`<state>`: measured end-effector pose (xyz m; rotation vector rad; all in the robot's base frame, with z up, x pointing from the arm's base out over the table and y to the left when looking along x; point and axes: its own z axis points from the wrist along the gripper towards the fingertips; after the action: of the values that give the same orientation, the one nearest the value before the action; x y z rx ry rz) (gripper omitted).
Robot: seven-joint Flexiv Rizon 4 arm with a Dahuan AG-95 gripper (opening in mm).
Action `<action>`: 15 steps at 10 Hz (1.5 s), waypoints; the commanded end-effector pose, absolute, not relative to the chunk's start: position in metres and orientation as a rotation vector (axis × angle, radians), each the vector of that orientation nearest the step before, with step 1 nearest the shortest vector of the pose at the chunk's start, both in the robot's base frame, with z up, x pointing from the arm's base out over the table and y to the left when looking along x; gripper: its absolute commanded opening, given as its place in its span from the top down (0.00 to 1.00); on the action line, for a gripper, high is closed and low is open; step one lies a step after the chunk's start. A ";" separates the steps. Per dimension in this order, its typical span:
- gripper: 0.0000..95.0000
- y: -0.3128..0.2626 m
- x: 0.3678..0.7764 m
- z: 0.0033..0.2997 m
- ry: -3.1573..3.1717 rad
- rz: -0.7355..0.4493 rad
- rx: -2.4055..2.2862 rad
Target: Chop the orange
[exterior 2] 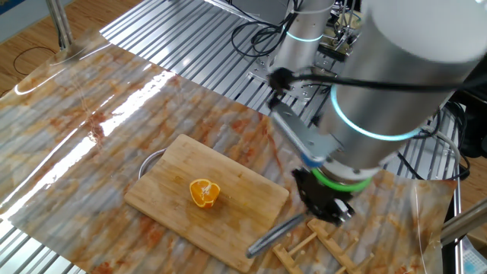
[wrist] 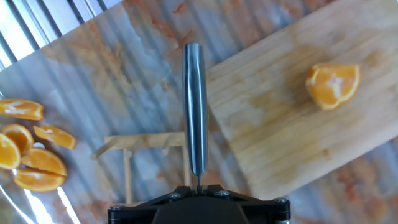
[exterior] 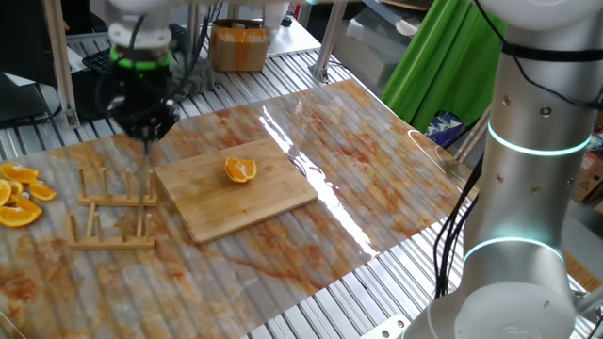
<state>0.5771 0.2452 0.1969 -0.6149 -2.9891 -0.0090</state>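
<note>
The robot's gripper (exterior: pixel 143 121) hangs above the wooden rack (exterior: pixel 115 215) beside the cutting board, with a metal knife (wrist: pixel 194 106) running straight out from it toward 12 o'clock in the hand view. The jaws clamp the knife's near end. In the other fixed view the knife (exterior 2: pixel 275 234) slants down from the gripper (exterior 2: pixel 327 204), its far end near the corner of the cutting board (exterior 2: pixel 175 164). The orange (exterior: pixel 240 170), a small cut piece with bright flesh facing up, lies alone near the middle of the board, at about 2 o'clock from the blade in the hand view (wrist: pixel 333 85). A heap of orange slices (exterior: pixel 19 195) sits on the mat (exterior: pixel 377 179) at 9 o'clock from the rack.
</note>
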 end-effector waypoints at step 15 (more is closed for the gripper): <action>1.00 0.053 0.610 0.161 -3.165 -0.004 -0.077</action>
<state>0.6090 0.0525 0.1611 -0.0815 -3.1658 -0.0055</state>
